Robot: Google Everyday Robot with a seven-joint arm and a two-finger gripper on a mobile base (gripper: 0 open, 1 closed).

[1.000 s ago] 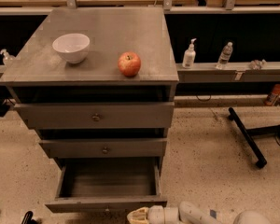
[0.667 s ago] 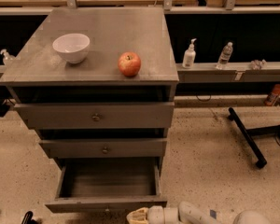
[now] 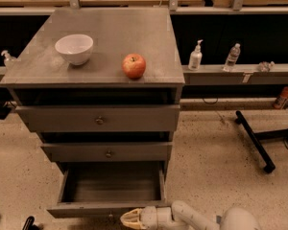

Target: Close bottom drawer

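Bottom drawer: the bottom drawer (image 3: pixel 113 188) stands pulled well out below the bench's front edge, so its plain grey box is open to you. Its thin front panel runs along the bottom of the view.
Hand: your hand (image 3: pixel 132 218) lies low, in front of that panel and a little right of its centre, pointing left along it. It is just beside the panel or touching it; you cannot tell which. The hand is shut.
Why it sits there: judging by the task, a hand low against the panel is placed to push the drawer straight back toward the bench.
Arm: the arm (image 3: pixel 182 217) comes in from the lower right, white, rounded and smooth, and ends in a cream-yellow tip.
Other drawers: the top drawer (image 3: pixel 62 120) and the middle drawer (image 3: pixel 77 152) are both nearly flush, each with a small round knob at the centre.
Bench: the bench (image 3: pixel 120 28) is dull grey with a flat, faintly scuffed top and square corners.
Bowl: the bowl (image 3: pixel 74 48) is white, glossy and round, and sits near the bench's left edge, well clear of the push.
Apple: the apple (image 3: pixel 134 65) is red, smooth and round. It rests near the front edge, right of centre, so you should expect it to roll if the drawer slams.
Floor: the floor (image 3: pixel 216 143) is pale, speckled and hard.
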